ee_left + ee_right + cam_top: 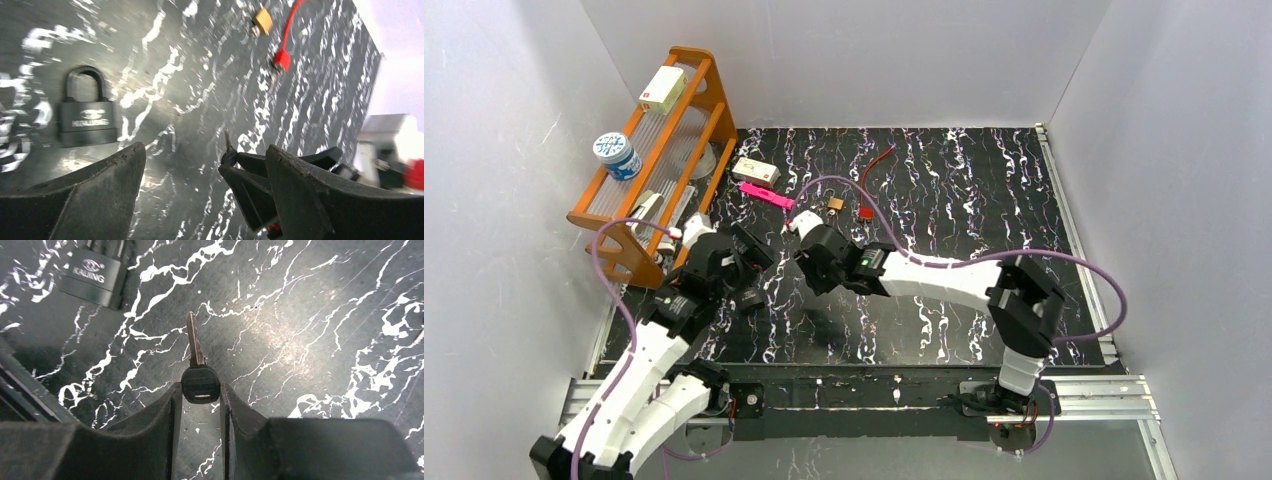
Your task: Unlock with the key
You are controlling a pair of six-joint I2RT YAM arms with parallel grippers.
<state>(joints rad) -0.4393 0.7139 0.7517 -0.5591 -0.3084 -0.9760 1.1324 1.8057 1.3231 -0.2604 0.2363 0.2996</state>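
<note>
A black padlock (pixel 87 121), shackle closed, lies flat on the black marbled mat. It also shows at the top left of the right wrist view (pixel 92 272). My right gripper (pixel 200 390) is shut on the black head of the key (pixel 200 384). The key's metal blade points forward over the mat, a short way from the padlock and not touching it. In the top view my right gripper (pixel 809 262) is left of centre. My left gripper (pixel 202 150) is open and empty, close beside it (pixel 759 255), with the padlock nearer the mat's front edge.
A small brass padlock (pixel 835 204) and a red cable (pixel 874 165) lie further back on the mat. A pink object (pixel 764 195) and a white box (pixel 754 171) lie near a wooden rack (pixel 714 110) at the far left. White walls enclose the mat.
</note>
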